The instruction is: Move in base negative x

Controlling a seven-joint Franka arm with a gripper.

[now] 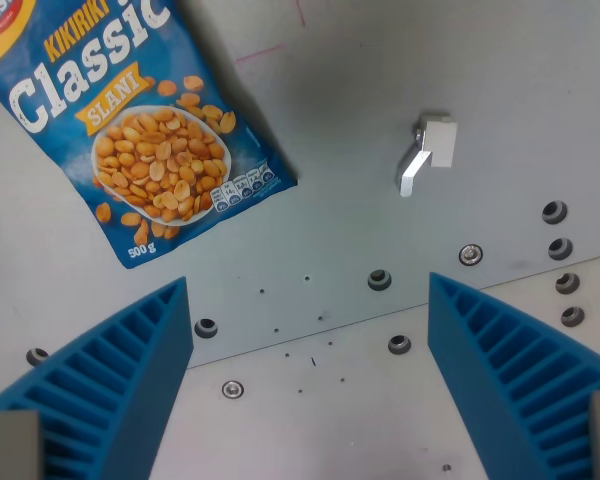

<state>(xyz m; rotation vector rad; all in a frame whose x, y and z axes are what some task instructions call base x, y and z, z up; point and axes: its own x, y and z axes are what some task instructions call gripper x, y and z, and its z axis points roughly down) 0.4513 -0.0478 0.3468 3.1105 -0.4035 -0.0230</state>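
Wrist view, looking straight down on a grey worktop (500, 70). Two blue ribbed fingers enter from the bottom edge, one at the wrist view's left (110, 385) and one at the wrist view's right (510, 370). The gripper (310, 300) stands wide apart, and nothing lies between its two fingers; bare worktop shows in the gap.

One bag of peanuts (130, 120) lies flat in the upper left, partly cut off by the top and left edges of the frame. It is blue with yellow and white lettering, and its printed picture shows one bowl heaped with nuts. The bag's lower corner lies near the tip of the left finger but apart from it.

One small white bracket (427, 152) sits on the worktop in the upper right, well apart from the bag and above the right finger. Whether it is fastened down or lying loose cannot be told from this angle.

The worktop appears to be made of two plates, meeting along one seam (280, 345) that runs slantwise between the fingers. About a dozen round holes and screw heads are scattered across the lower half, among them one hole (379, 279) near the middle and one shiny screw (470, 254) just to its right. A few dark specks (314, 361) lie in the gap between the fingers.
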